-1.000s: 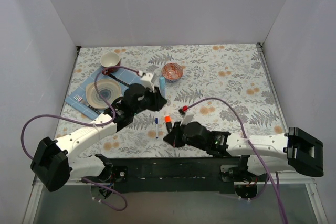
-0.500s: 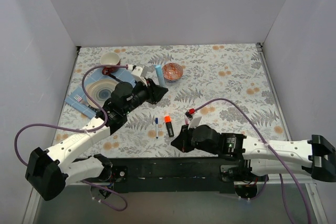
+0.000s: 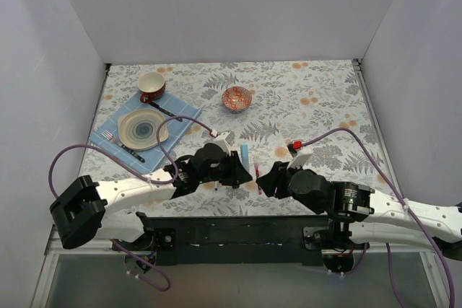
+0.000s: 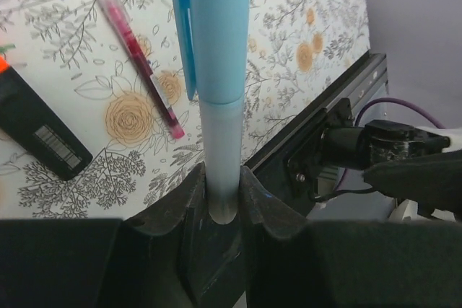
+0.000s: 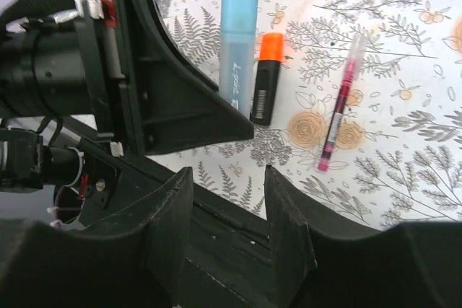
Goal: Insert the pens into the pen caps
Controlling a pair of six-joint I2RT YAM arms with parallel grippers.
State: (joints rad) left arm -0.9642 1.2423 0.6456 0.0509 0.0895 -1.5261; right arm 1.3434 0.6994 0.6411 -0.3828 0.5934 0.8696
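Since the earlier frames, the left hand [image 4: 224, 182] has come from beside the red bowl [image 3: 237, 97] to the near middle of the worktop [image 3: 325, 99], bringing the light blue pen [image 4: 221, 142] with it. Its fingers are clamped on the pale barrel, and a clipped light blue cap [image 4: 216, 27] sits on the far end. The right hand [image 5: 225, 182] has moved up opposite, jaws parted, holding nothing. The black marker [image 5: 264, 91] and magenta pen [image 5: 339, 106] lie flat on the worktop, near each other but not touching.
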